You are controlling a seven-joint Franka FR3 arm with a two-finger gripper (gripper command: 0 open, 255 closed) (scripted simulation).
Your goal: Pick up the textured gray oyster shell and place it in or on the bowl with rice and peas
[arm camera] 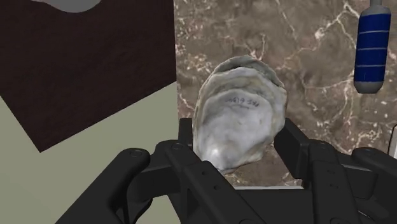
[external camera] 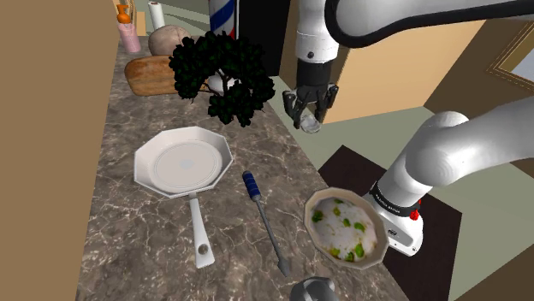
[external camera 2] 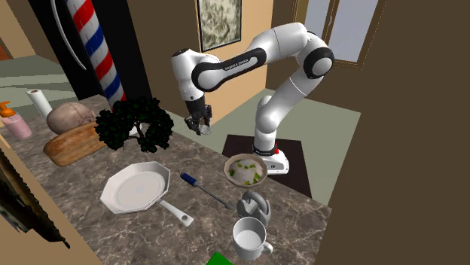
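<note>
- Pincer [arm camera: 238,127] is closed on the gray oyster shell [arm camera: 238,108]. In the wrist view the 2 black fingers clasp it at either side, with its pale inner face toward the camera.
- Shoulder view: the pincer [external camera: 310,115] points down with the oyster shell [external camera: 310,126] at its tips, raised clear of the brown marbled counter [external camera: 128,239] and over the counter's edge.
- Wrist view: under the shell I see that counter [arm camera: 305,57] edge, with pale floor and a dark mat beyond it.
- The bowl with rice and peas [external camera: 310,214] sits on the counter near the stand, well apart from the shell.
- A blue-handled screwdriver [external camera: 264,221] lies between the bowl and a white 8-sided frying pan [external camera: 182,162].
- A black-leaved plant [external camera: 224,73] stands just to the shoulder view's left of the pincer.
- Second exterior view: the pincer [external camera 2: 200,124] hangs beside the plant [external camera 2: 135,124]. The bowl [external camera 2: 227,169] is to the lower right of it, and a white mug [external camera 2: 251,239] stands nearer the camera.
</note>
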